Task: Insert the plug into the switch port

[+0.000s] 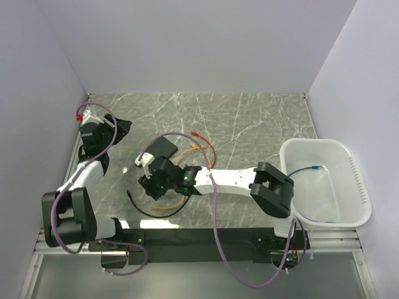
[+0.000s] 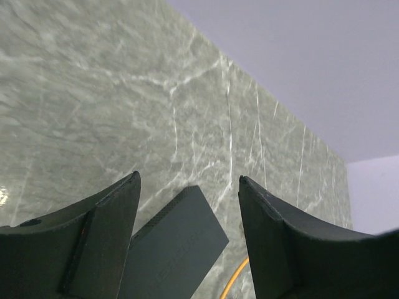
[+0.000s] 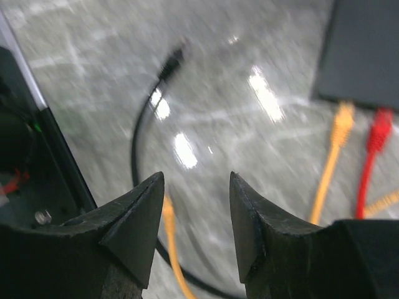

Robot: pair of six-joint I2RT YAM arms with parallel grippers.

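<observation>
The switch (image 1: 164, 147) is a flat matte-black box on the marble table, also seen in the left wrist view (image 2: 177, 243) and the right wrist view (image 3: 365, 50). An orange plug (image 3: 341, 124) and a red plug (image 3: 379, 134) sit against its edge. My right gripper (image 1: 147, 184) (image 3: 196, 180) hovers just in front of the switch, open and holding nothing. A loose orange cable end (image 3: 167, 212) lies on the table beside its left finger. My left gripper (image 1: 121, 129) (image 2: 189, 179) is open at the far left, pointing towards the switch and apart from it.
A black cable (image 1: 140, 207) (image 3: 140, 143) curves over the table near the front edge. Orange and red cables (image 1: 202, 148) loop to the right of the switch. A white tub (image 1: 358, 187) holding a blue cable (image 1: 308, 169) stands at the right. The right wrist view is blurred.
</observation>
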